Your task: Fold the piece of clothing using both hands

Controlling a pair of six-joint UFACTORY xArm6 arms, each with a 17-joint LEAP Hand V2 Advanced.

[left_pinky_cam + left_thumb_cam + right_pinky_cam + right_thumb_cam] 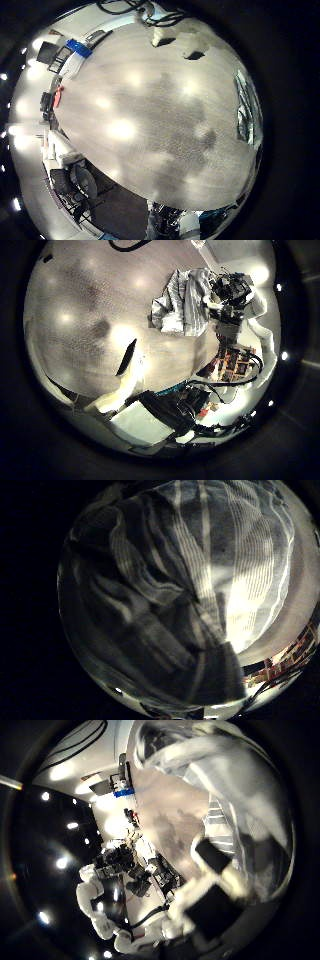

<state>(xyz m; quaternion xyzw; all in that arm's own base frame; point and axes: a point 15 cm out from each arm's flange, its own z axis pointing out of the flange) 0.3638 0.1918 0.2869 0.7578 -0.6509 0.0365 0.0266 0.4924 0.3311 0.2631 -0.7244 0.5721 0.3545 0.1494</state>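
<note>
Right hand (232,295) sits on the striped garment (178,302). Its fingers (215,862) look curled into the cloth, which fills the view from its little finger side and so lies right against that palm. Left hand (150,415) holds nothing: what shows of its fingers reaches out loosely over bare tabletop (150,90).

The garment lies bunched on the tabletop, well apart from the left hand. It appears in the left hand's thumb side view and as a strip at the edge of its little finger side view. Take the left palm as the dial's centre, with its thumb at three o'clock. By my reading the cloth then lies out toward about three o'clock, with open tabletop between.

The right hand is therefore much the nearer and already on the cloth. The coming move likely turns on the left hand travelling thumb-first across that gap to a free edge. The heap is too crumpled for me to tell its long axis.
</note>
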